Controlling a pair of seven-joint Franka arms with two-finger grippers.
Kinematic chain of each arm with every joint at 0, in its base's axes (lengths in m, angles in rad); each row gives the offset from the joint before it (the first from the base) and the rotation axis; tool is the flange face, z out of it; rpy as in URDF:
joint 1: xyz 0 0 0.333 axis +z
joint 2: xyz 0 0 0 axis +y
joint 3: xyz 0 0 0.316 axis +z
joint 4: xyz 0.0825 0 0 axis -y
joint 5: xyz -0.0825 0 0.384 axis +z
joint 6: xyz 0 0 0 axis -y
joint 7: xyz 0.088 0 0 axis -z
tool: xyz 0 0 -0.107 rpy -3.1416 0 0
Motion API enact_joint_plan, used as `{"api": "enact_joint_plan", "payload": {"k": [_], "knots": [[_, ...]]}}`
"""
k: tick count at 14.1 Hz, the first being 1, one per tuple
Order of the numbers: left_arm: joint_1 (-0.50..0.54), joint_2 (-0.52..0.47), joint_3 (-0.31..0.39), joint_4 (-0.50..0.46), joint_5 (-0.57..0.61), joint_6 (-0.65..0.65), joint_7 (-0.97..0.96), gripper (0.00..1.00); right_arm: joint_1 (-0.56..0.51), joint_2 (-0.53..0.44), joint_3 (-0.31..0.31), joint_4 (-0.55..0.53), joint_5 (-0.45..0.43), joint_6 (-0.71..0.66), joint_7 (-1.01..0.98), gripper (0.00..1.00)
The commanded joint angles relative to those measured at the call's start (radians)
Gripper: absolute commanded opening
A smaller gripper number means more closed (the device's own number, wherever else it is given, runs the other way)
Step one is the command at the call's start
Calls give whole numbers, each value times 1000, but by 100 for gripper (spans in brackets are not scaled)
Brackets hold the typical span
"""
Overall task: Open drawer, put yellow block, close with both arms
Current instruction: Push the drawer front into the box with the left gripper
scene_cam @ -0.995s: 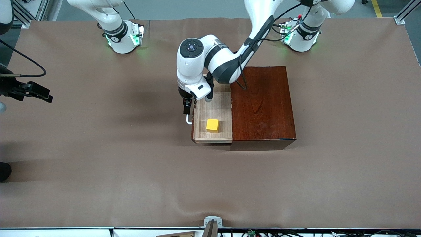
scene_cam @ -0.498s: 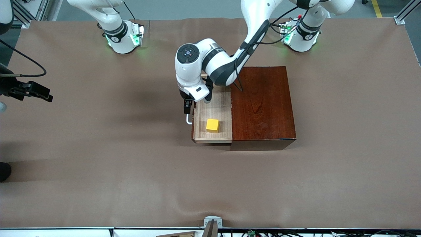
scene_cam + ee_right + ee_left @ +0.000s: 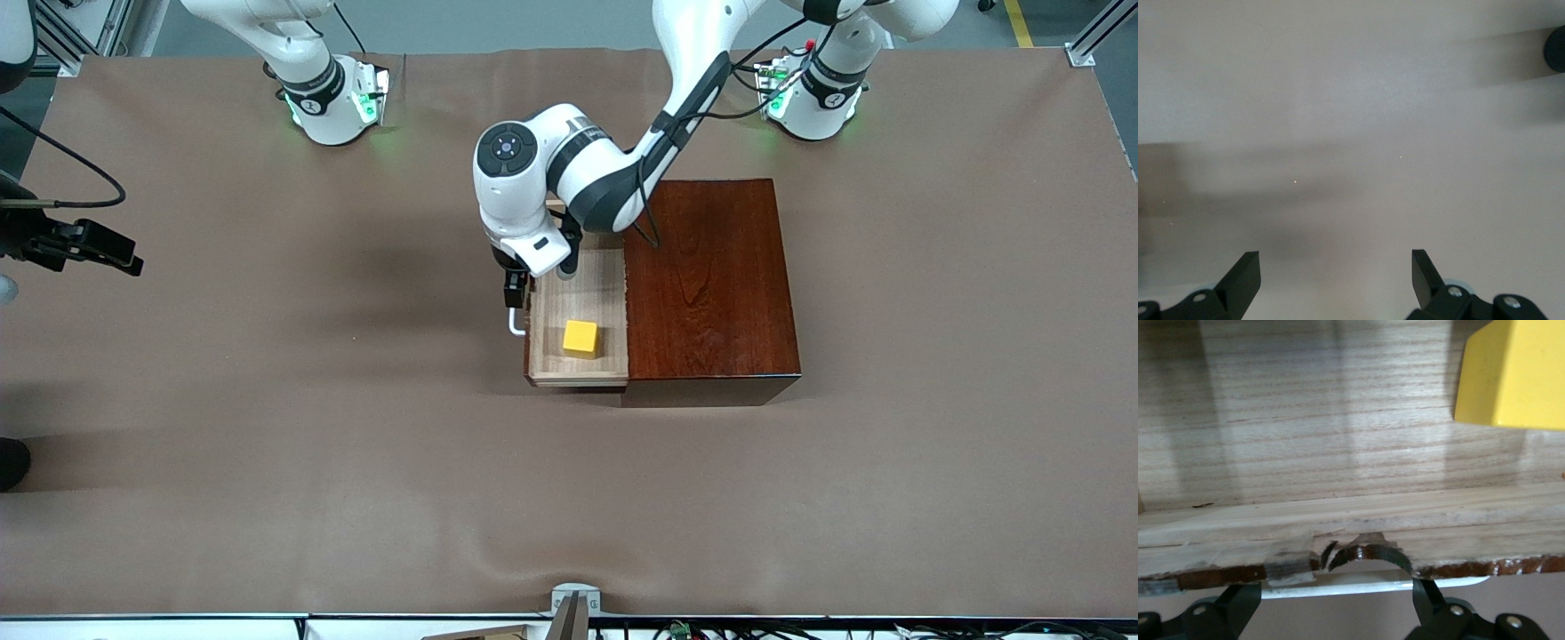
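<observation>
The drawer [image 3: 578, 324] is seen partly pulled out of the dark mahogany box [image 3: 711, 289], toward the right arm's end of the counter [image 3: 267, 400], which is covered in brown. The pale wooden tray of the drawer is exposed from above, and the yellow block [image 3: 580, 339] is found lying on its floor, in the part of the tray nearer the front camera, clear of the walls. In the left wrist view, the yellow block [image 3: 1513, 375] is shown resting on the grained wood, with the drawer's front edge and the white handle [image 3: 1371, 587] below it. The left gripper [image 3: 514, 289] is positioned at the drawer's front, over the white handle [image 3: 515, 324]; its fingers [image 3: 1238, 607] are spread apart on either side of the handle bar, and no clamping on the bar is visible. The left arm is extended from its base across the top of the box to reach this spot. The right gripper [image 3: 1336, 277] is held over bare counter near the right arm's end, well apart from the box, with its fingers [image 3: 1245, 277] open and nothing between them; the right arm is kept waiting there.
</observation>
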Motion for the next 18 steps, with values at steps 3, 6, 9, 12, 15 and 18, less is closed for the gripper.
{"api": "enact_joint_plan", "payload": {"k": [3, 6, 9, 12, 15, 18], "knots": [[-4, -19, 83, 7, 38, -75, 17, 100, -12, -11, 15, 2, -12, -2, 0, 100], [-4, -21, 120, 7, 38, -124, 14, 100, -14, -11, 14, 2, -8, 0, 9, 100], [-4, -21, 154, 5, 38, -154, 16, 100, -14, -10, 15, 2, -3, 0, 19, 100], [-1, -19, 179, 5, 42, -206, 14, 100, -12, -11, 15, 2, -3, 1, 74, 100], [-1, -21, 205, 5, 44, -250, 2, 100, -12, -10, 15, 2, -2, 1, 75, 100], [-3, -19, 226, 5, 49, -281, -6, 100, -20, -10, 14, 2, 33, 0, 66, 100]]}}
